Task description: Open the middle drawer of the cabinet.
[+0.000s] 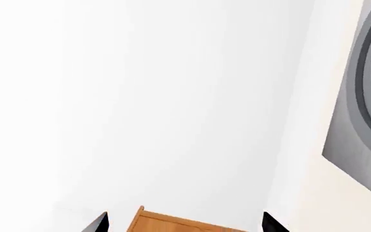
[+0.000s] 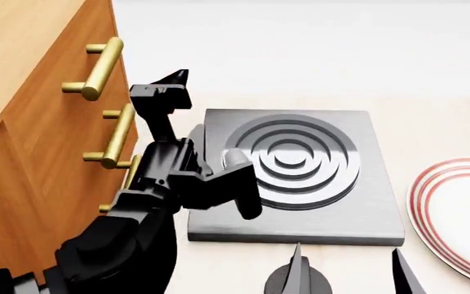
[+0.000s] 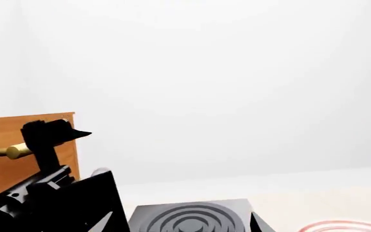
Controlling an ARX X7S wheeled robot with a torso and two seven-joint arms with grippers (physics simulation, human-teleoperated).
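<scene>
The orange-brown cabinet (image 2: 22, 73) stands at the left in the head view. Three brass bar handles run down its front. The middle drawer (image 2: 76, 139) looks shut, and its handle (image 2: 119, 138) is free. My left gripper (image 2: 163, 90) is open and empty. It points upward just right of the handles, level between the top and middle ones, touching neither. In the left wrist view its open fingertips (image 1: 102, 223) frame a cabinet corner (image 1: 172, 225). My right gripper (image 2: 347, 272) is open and empty, low at the front by the stove plate.
A grey stove plate (image 2: 288, 165) with ringed grooves lies right of the cabinet, under my left forearm. A white plate with red rim (image 2: 455, 208) lies at the far right. The bottom handle (image 2: 129, 177) is partly hidden by my left arm. A white wall stands behind.
</scene>
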